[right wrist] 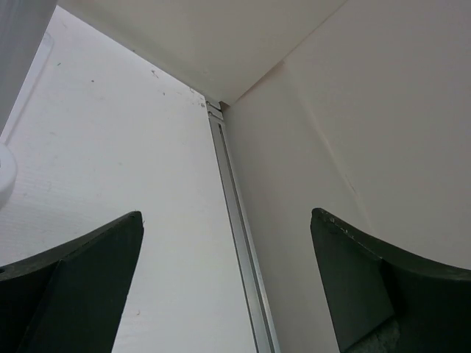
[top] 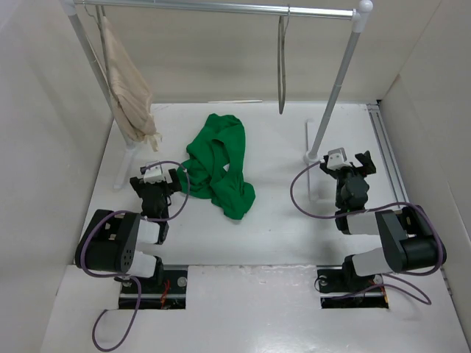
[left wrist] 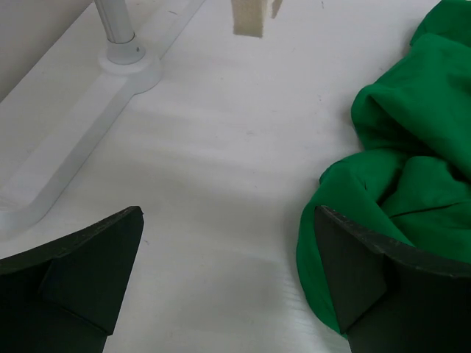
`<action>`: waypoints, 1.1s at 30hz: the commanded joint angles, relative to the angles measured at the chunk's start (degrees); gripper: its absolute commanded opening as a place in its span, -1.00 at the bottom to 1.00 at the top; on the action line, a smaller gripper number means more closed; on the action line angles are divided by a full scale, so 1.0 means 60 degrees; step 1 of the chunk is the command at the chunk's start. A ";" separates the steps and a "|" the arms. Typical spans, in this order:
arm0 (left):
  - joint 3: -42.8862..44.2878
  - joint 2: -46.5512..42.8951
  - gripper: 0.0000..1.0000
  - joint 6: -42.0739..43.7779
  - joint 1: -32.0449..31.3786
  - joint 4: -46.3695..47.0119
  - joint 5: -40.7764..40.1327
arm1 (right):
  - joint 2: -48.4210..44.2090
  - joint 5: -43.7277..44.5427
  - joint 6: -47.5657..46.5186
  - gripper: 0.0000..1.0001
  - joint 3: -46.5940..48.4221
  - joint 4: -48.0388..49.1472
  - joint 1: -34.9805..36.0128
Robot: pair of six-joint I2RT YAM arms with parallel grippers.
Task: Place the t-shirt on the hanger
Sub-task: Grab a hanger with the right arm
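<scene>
While the t-shirt (top: 218, 168) lies crumpled, hanger (top: 280, 70) on rail (top: 221, 7), left end effector (left wrist: 228, 220) wide, right end effector (right wrist: 227, 219) wide

Matt green cloth t-shirt (top: 218, 168) on a smooth white table (top: 280, 228).

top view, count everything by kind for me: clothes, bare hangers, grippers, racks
clothes: 2, green t-shirt and beige garment
bare hangers: 1, hanger on the rail
grippers: 2, left gripper and right gripper, both open
racks: 1, clothes rack
total: 6
</scene>
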 commanded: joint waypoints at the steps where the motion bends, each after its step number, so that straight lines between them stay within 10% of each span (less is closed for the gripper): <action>1: 0.0209 -0.0150 1.00 -0.0101 0.0057 0.2528 0.0067 | 0.0015 0.0068 0.0011 1.00 0.0282 0.0305 0.0075; 9: -0.1251 -0.2541 1.00 0.1566 0.0057 0.2884 0.3722 | -0.1720 0.0608 -0.0092 1.00 0.0324 -0.0905 0.0352; 15: 0.0003 -0.6475 1.00 0.7494 -0.0439 -0.5973 0.8517 | -0.4568 0.0116 0.1372 1.00 0.1979 -0.8222 0.0455; 21: -0.1049 -0.8922 1.00 1.0656 -0.1463 -0.7534 0.8111 | -0.6034 -0.0663 0.2266 1.00 0.2829 -1.0913 0.0910; 33: 0.2108 -0.5710 0.82 0.5709 -0.2477 -0.8254 0.5694 | -0.4383 -0.3374 0.2342 1.00 0.4776 -1.4386 0.4479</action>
